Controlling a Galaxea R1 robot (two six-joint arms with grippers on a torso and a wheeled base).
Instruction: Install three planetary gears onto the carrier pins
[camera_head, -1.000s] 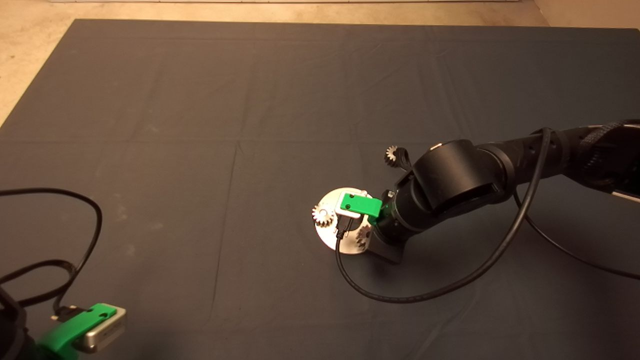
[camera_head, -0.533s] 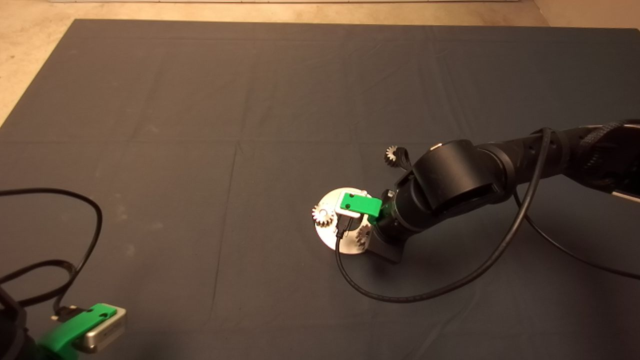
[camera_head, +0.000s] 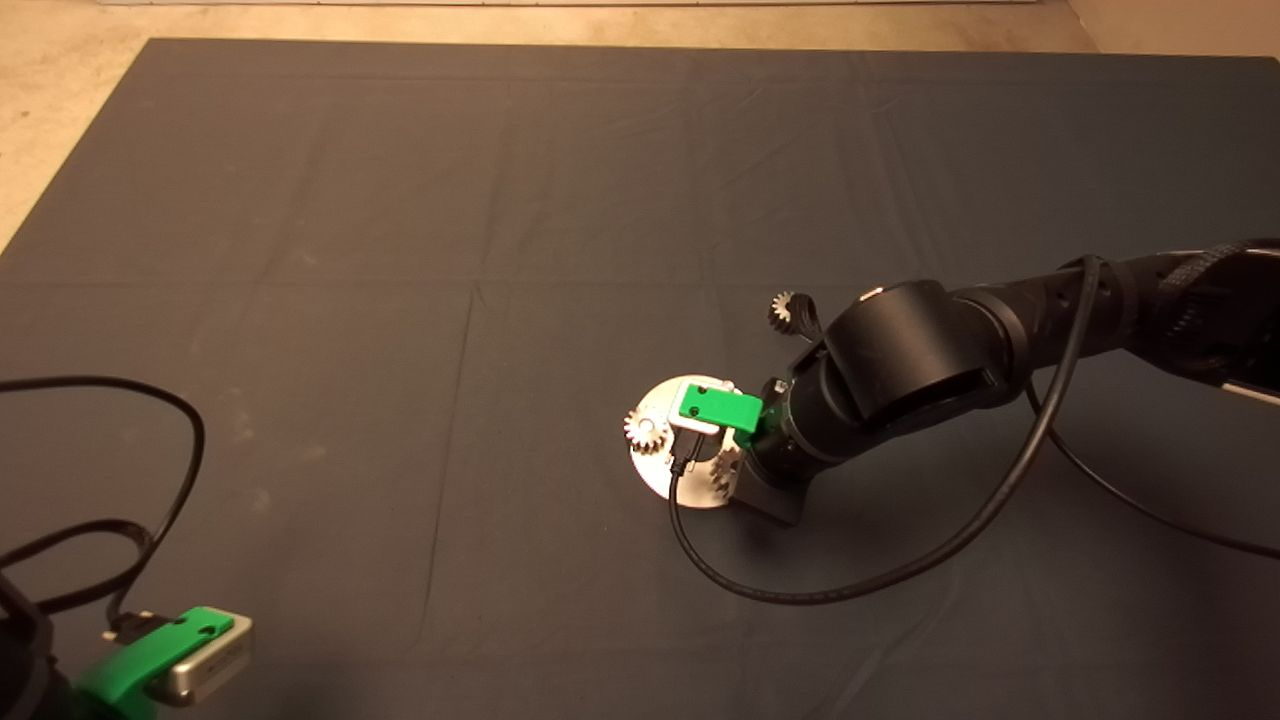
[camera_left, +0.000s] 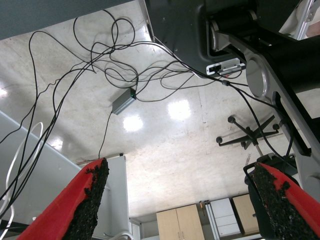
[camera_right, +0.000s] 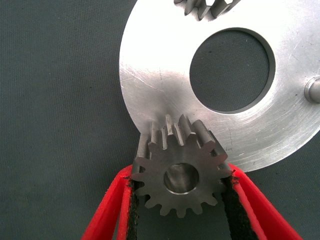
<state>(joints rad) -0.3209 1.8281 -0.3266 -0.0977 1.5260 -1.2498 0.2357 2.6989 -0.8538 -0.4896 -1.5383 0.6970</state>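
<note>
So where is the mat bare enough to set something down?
The mat is bare across its far half and between the left gripper and the disc. Crowded: around the disc, where the right gripper holds a gear, and the loose gear.

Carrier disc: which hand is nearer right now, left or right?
Right. The right hand is over the carrier disc's rim, shut on a gear seated on a pin. The left hand is parked at the mat's lower left, far from it.
</note>
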